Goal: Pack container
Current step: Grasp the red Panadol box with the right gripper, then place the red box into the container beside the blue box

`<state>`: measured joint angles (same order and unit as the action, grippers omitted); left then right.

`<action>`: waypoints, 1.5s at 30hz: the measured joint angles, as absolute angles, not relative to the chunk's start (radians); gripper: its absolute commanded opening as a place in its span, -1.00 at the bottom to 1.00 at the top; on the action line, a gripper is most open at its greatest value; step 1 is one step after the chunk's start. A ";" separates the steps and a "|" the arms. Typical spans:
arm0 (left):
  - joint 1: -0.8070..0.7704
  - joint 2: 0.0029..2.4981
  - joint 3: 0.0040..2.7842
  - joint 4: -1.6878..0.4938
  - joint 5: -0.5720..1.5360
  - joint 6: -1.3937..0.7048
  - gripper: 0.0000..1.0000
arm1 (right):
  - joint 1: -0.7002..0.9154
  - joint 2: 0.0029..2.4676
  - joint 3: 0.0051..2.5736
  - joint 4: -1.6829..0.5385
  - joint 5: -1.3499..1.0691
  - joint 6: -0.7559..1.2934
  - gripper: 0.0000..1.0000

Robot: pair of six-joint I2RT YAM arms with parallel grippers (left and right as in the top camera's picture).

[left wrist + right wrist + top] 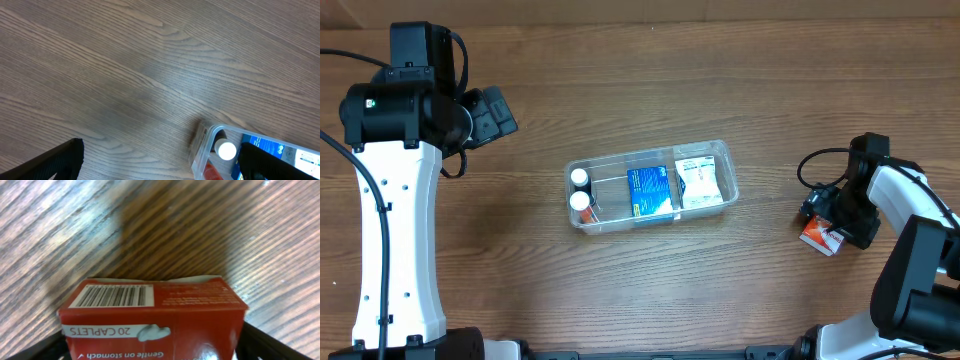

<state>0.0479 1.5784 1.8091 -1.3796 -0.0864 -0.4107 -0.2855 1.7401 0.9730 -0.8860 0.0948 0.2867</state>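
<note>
The clear container (pixel 610 196) lies mid-table. It holds two small white-capped bottles (pixel 580 177) at its left end, a blue packet (pixel 652 192) and a white packet (pixel 697 182). My right gripper (pixel 832 224) is far right of it, closing on a red caplet box (pixel 817 237) low over the table. The right wrist view shows the red box (pixel 155 312) filling the gap between the fingers (pixel 155 352). My left gripper (pixel 496 114) is open and empty, up and left of the container. The left wrist view shows the container's corner (pixel 202 150) past the open fingers (pixel 160 167).
The wood table (pixel 650 290) runs out on all sides of the container. The left arm's white link (pixel 395 240) stands along the left side. The right arm's cable (pixel 810 165) loops just left of its wrist.
</note>
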 measured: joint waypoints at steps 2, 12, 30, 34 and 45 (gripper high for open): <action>0.048 1.578 1.809 -1.380 -0.086 -0.410 1.00 | -0.286 1.740 0.973 -0.886 0.093 0.284 0.61; 0.048 1.578 1.809 -1.380 -0.086 -0.410 1.00 | -0.286 1.741 0.994 -0.950 0.084 0.286 0.33; 0.048 1.578 1.809 -1.380 -0.086 -0.410 1.00 | 0.121 1.539 1.485 -1.218 0.084 0.256 0.34; 0.048 1.578 1.809 -1.380 -0.086 -0.410 1.00 | 0.260 1.507 1.497 -1.185 0.079 0.231 0.34; 0.048 1.578 1.809 -1.383 -0.086 -0.410 1.00 | 0.478 1.645 1.496 -1.124 0.062 0.208 0.36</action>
<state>0.0479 1.5784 1.8091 -1.3830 -0.0860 -0.4103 0.4778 1.6447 1.4956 -1.1236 0.0616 0.2077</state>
